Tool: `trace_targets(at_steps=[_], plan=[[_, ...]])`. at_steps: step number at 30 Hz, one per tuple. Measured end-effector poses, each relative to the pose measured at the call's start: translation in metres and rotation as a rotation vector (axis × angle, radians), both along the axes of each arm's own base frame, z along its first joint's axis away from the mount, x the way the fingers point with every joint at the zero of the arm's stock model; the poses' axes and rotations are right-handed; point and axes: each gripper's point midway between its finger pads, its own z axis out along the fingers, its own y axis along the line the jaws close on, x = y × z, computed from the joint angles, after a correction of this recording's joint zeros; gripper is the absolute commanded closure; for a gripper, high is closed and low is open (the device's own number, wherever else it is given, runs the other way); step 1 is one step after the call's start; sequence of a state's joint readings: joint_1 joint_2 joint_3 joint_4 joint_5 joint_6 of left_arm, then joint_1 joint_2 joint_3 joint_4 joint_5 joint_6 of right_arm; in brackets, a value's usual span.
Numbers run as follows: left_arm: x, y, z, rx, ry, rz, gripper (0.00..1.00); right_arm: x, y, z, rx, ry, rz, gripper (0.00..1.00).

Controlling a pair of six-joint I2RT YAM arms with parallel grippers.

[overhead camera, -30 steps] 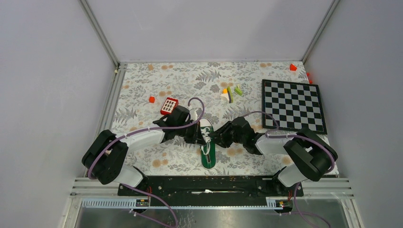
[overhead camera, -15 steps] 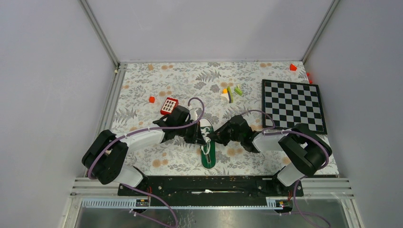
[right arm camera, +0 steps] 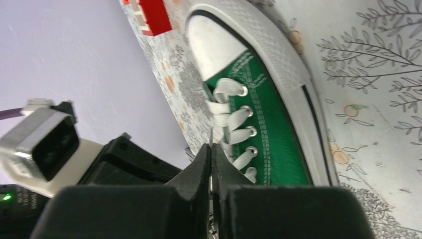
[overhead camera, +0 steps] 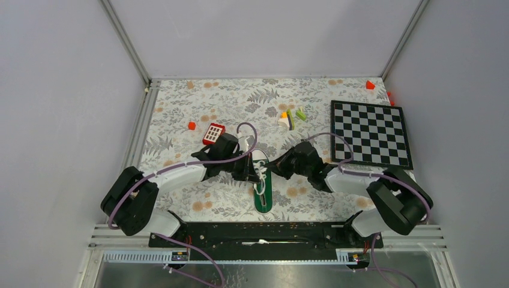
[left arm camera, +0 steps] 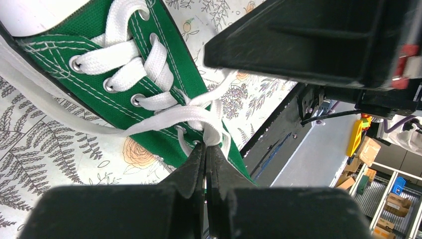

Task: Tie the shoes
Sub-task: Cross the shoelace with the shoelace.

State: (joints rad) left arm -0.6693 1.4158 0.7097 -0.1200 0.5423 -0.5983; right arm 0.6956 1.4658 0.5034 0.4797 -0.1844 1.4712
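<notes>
Left wrist view: left tool (left arm camera: 205, 147) pinched tight on the white laces (left arm camera: 164, 117) of the green shoe (overhead camera: 262, 195), lying on the bench (overhead camera: 198, 102) beside the chessboard's (overhead camera: 371, 133) near corner; right tool (right arm camera: 213, 147) clamped on a strand too, both arms stretched low, converging. Knot-tightening, I'd say. Next, pull ends apart

Sneaker (left arm camera: 174, 55): green woven canvas, matt, with white stitching. Laces (left arm camera: 149, 64): flat white woven cloth, soft-looking. Eyelets (left arm camera: 74, 63): small shiny metal rings. Toe cap (right arm camera: 214, 45): smooth white rubber with a dull sheen. Sole edge (right arm camera: 268, 50): white rubber, finely ribbed. Left gripper (left arm camera: 205, 159) and right gripper (right arm camera: 211, 154): matt black plastic, faintly scuffed. Table cover (overhead camera: 240, 96): floral-printed sheet, matt. Checkerboard (overhead camera: 371, 132), right of the top view: smooth and flat, low gloss. Frame rail (overhead camera: 126, 42), upper left: bare pale metal.
</notes>
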Motion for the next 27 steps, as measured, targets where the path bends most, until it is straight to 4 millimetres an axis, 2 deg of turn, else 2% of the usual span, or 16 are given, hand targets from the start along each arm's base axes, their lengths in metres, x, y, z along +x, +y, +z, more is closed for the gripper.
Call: trace_targets(at_steps=[5,6,8,10,11,12,17,19,22,25,27], plan=[[0.0,0.001,0.004,-0.005,-0.011,-0.002,1.0,0.012,-0.007,0.028,-0.038,-0.096,-0.023,1.0],[-0.001,0.001,0.005,-0.007,-0.013,-0.002,0.95,0.014,-0.008,0.034,-0.047,-0.117,-0.026,1.0],[-0.001,0.001,0.006,-0.008,-0.017,-0.003,0.65,0.016,-0.012,0.04,-0.067,-0.143,-0.033,1.0],[-0.001,0.002,0.009,-0.006,-0.022,-0.003,0.42,0.018,-0.015,0.045,-0.089,-0.167,-0.036,1.0],[-0.002,0.004,0.01,0.0,-0.028,-0.001,0.26,0.018,-0.017,0.046,-0.103,-0.173,-0.036,1.0],[-0.002,0.006,0.011,0.005,-0.031,0.003,0.17,0.019,-0.019,0.047,-0.115,-0.181,-0.038,1.0],[-0.002,0.017,0.032,0.008,-0.077,0.046,0.16,0.02,-0.029,0.047,-0.174,-0.205,-0.049,1.0],[0.002,0.024,0.043,-0.007,-0.097,0.082,0.2,0.02,-0.033,0.049,-0.188,-0.216,-0.057,1.0],[0.016,0.039,0.058,-0.026,-0.104,0.186,0.38,0.019,-0.038,0.053,-0.206,-0.234,-0.064,1.0],[0.031,0.051,0.066,-0.048,-0.076,0.315,0.39,0.019,-0.043,0.058,-0.223,-0.258,-0.073,1.0],[0.039,0.058,0.063,-0.05,-0.036,0.401,0.37,0.02,-0.046,0.06,-0.233,-0.273,-0.078,1.0]])
